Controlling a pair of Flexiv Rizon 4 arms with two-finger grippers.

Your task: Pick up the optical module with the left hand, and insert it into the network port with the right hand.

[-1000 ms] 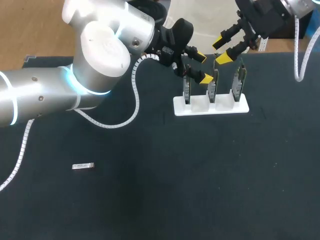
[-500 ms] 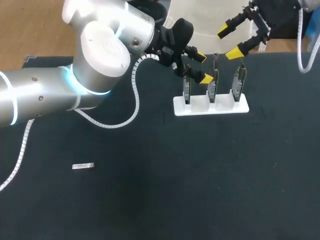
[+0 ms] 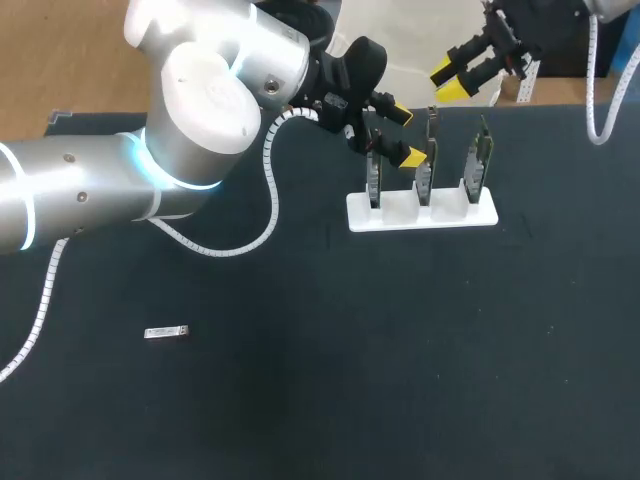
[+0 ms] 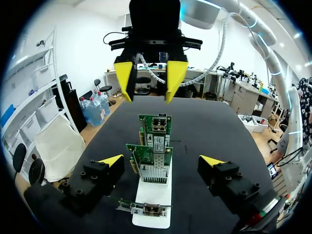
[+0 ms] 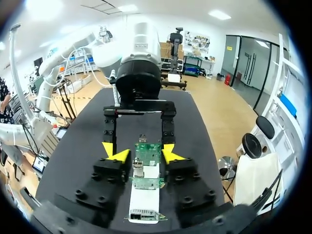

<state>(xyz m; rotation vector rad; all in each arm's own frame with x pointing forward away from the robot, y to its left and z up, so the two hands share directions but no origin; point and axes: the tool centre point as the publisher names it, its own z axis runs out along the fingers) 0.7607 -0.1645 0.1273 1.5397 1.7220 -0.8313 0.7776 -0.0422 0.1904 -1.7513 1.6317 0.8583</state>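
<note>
While one optical module lies flat and untouched on the dark tabletop, at about 8 o'clock in the head view, both your arms are gathered well apart from it at about 1 o'clock. There they flank the white holder and its three upright network cards. Your left end effector hovers close over the holder's 9 o'clock end, fingers spread and pinching nothing. Its wrist view shows the cards ahead, framed by the open tips without contact. Your right end effector hangs above the holder's far side. Its yellow tips are likewise apart and empty, and the cards line up ahead of it in its own wrist view. On this evidence another module has already been picked up and put in the middle card, where it sticks up from the port. The next move likely falls to your right arm: close its fingers above the middle card's module, while the left arm stays still.
</note>
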